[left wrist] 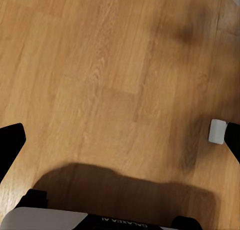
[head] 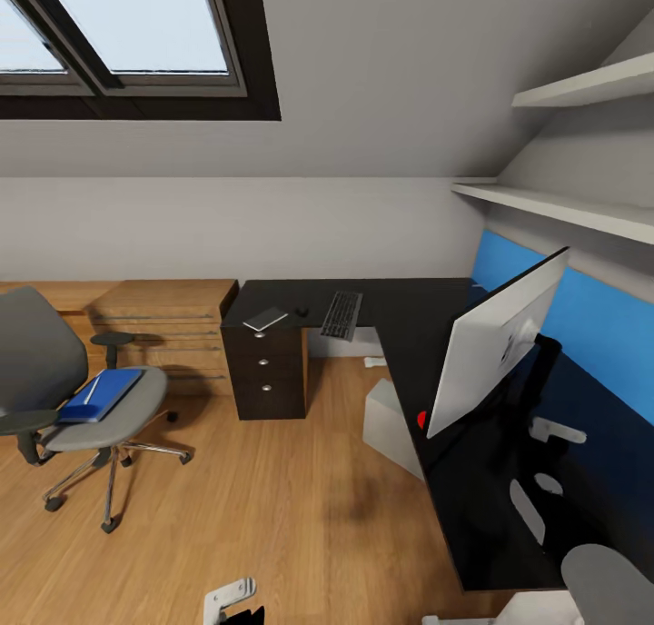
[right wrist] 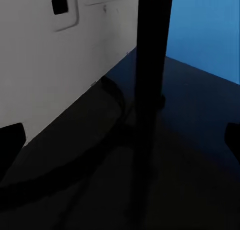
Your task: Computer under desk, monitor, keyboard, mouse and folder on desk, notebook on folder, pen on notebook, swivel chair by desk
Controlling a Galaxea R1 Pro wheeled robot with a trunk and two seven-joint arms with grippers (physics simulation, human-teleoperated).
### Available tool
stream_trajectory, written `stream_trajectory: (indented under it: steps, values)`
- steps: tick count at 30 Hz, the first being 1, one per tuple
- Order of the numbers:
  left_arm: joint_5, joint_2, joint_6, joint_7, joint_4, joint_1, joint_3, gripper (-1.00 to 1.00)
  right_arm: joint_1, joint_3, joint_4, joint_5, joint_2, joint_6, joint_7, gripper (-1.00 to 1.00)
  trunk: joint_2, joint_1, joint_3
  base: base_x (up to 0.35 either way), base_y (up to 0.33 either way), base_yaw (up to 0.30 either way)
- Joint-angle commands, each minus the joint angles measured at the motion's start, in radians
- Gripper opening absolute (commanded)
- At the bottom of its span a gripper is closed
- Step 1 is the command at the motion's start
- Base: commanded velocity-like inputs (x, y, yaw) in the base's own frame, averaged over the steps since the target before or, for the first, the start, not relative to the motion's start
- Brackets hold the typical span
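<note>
The swivel chair [head: 54, 371] stands on the floor left of the desk [head: 409, 321]. The blue folder [head: 104, 393] lies on its seat, and the white pen [head: 91, 391] rests on the folder. On the desk's far wing lie the keyboard [head: 342, 314], the small mouse [head: 302, 312] and a thin grey notebook [head: 265, 319]. The monitor [head: 495, 343] stands on the near wing with its back to me. Under the desk is the grey computer [head: 389, 425]. My left gripper [left wrist: 120, 140] hangs open over bare floor. My right gripper [right wrist: 120, 140] is open, close to the monitor's black stand [right wrist: 150, 64].
A black three-drawer unit [head: 265, 371] holds up the desk's left end, with low wooden shelving [head: 163, 321] beside it along the wall. White shelves [head: 563, 207] hang above the desk's near wing. Wooden floor [head: 272, 498] lies between the chair and the desk.
</note>
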Motion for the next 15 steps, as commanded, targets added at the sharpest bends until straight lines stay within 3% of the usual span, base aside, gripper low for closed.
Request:
stream_trajectory:
  steps: [1,2,3,7,8,12,15]
  values:
    - [0.011,0.000,0.002,0.009,-0.002,-0.001,-0.002,1.00,0.025,0.002,-0.052,-0.010,0.002,0.025,0.001,1.00,-0.001,0.000,-0.001,0.000,0.000,0.000]
    - [0.011,0.000,0.002,0.009,-0.002,-0.001,-0.002,1.00,0.052,0.002,-0.107,-0.011,0.005,0.056,0.001,1.00,-0.001,0.000,-0.001,0.000,0.000,0.000]
    - [0.011,0.001,0.002,0.009,-0.002,-0.001,-0.002,1.00,0.111,0.002,-0.225,-0.013,0.013,0.130,0.000,1.00,-0.001,0.000,-0.001,0.000,0.000,0.000]
    - [0.011,0.001,0.001,0.009,-0.002,-0.001,-0.002,1.00,0.222,0.002,-0.446,-0.016,0.034,0.297,-0.004,1.00,-0.001,0.000,-0.001,0.000,0.000,0.000]
    - [0.011,0.001,0.000,0.009,-0.002,-0.001,-0.002,1.00,0.292,-0.001,-0.619,-0.015,0.074,0.518,-0.035,1.00,-0.001,0.000,-0.001,0.032,0.034,0.000]
    - [0.010,0.001,-0.001,0.009,-0.002,-0.001,-0.002,1.00,0.315,-0.001,-0.694,-0.018,0.097,0.672,-0.096,1.00,-0.001,0.000,-0.001,0.111,0.112,0.000]
    - [0.009,0.001,-0.002,0.009,-0.002,-0.001,-0.003,1.00,0.321,0.006,-0.717,-0.017,0.104,0.719,-0.123,1.00,-0.001,0.000,-0.001,0.186,0.184,0.000]
